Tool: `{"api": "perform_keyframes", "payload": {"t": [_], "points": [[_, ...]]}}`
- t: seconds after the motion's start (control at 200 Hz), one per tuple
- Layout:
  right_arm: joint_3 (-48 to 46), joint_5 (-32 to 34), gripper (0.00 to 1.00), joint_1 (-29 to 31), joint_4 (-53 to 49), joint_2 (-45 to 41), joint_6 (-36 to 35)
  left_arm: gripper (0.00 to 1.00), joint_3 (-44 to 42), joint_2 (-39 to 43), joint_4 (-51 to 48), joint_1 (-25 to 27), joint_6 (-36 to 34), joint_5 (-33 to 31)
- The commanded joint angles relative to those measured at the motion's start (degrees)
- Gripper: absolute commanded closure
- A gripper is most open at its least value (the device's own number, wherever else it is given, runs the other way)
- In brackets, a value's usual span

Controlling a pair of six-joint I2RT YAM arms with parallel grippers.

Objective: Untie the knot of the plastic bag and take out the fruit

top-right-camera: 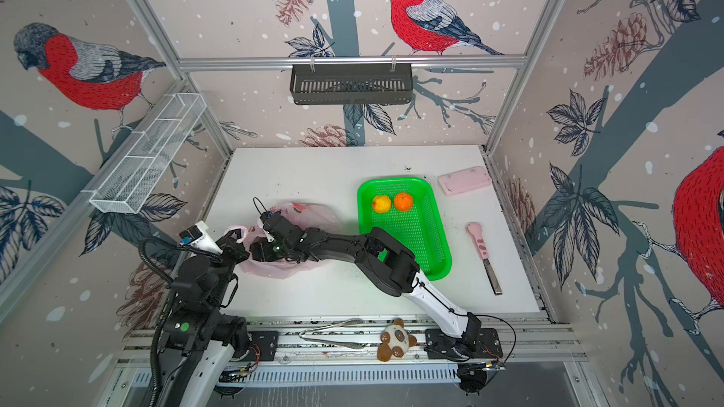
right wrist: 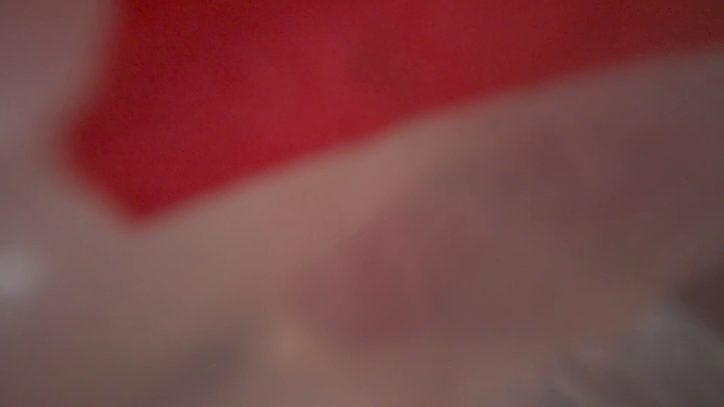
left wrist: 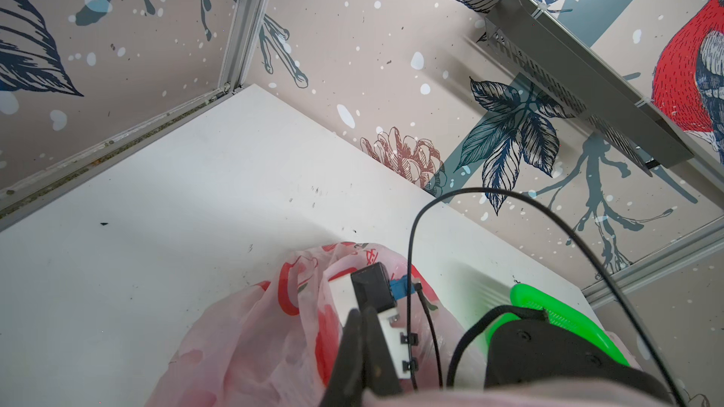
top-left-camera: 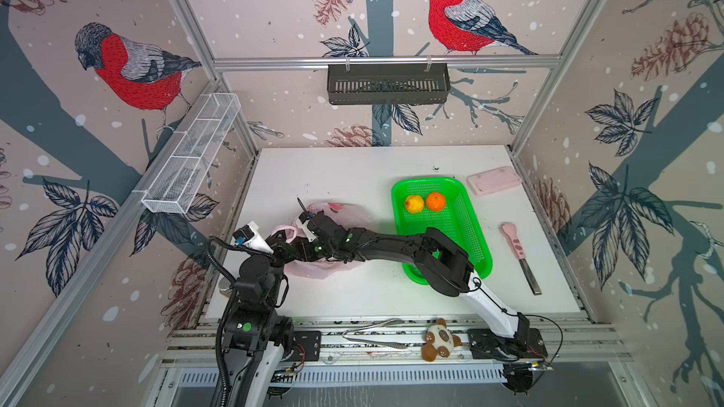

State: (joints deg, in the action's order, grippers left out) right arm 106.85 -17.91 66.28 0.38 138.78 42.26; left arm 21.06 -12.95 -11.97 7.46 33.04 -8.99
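Note:
The plastic bag (top-left-camera: 346, 214) (top-right-camera: 313, 213) lies crumpled left of the table's middle, thin pink with red prints (left wrist: 243, 338). My left gripper (top-left-camera: 286, 237) (left wrist: 361, 313) is shut on one of its loose handle loops at the near left side. From the right, my right gripper (top-left-camera: 309, 249) reaches down into the bag's mouth; its fingers are hidden by plastic. The right wrist view is only a red and pink blur. Two pieces of fruit, a yellow citrus (top-left-camera: 414, 203) and an orange one (top-left-camera: 435, 201), lie in the green basket (top-left-camera: 476, 229). The knot is out of view.
A flat pink case (top-left-camera: 493, 180) lies at the back right. A pink-handled knife (top-left-camera: 519, 252) lies right of the basket. Metal tongs (top-left-camera: 372, 336) and a plush toy (top-left-camera: 440, 340) sit on the front rail. A black rack (top-left-camera: 388, 84) and a white wire rack (top-left-camera: 192, 154) hang on the walls.

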Motion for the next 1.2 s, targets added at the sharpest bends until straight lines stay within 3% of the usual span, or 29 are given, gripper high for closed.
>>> {"api": "perform_keyframes", "payload": {"t": [0.0, 0.67, 1.041, 1.196], "points": [[0.8, -0.32, 0.15, 0.08, -1.16, 0.68, 0.37, 1.0, -0.05, -0.95, 4.83, 0.01, 0.54, 1.14], [5.01, 4.9, 0.17, -0.54, -1.38, 5.64, 2.47, 1.0, -0.4, -1.43, 9.95, 0.01, 3.69, 8.38], [0.67, 6.12, 0.56, -0.89, 1.91, 3.03, 3.4, 1.0, -2.47, 2.0, 4.07, 0.01, 3.84, 2.74], [-4.61, 7.31, 0.67, -1.15, 4.62, -1.03, 3.53, 1.0, -2.87, 2.79, 2.07, 0.01, 3.44, -0.56]]}}
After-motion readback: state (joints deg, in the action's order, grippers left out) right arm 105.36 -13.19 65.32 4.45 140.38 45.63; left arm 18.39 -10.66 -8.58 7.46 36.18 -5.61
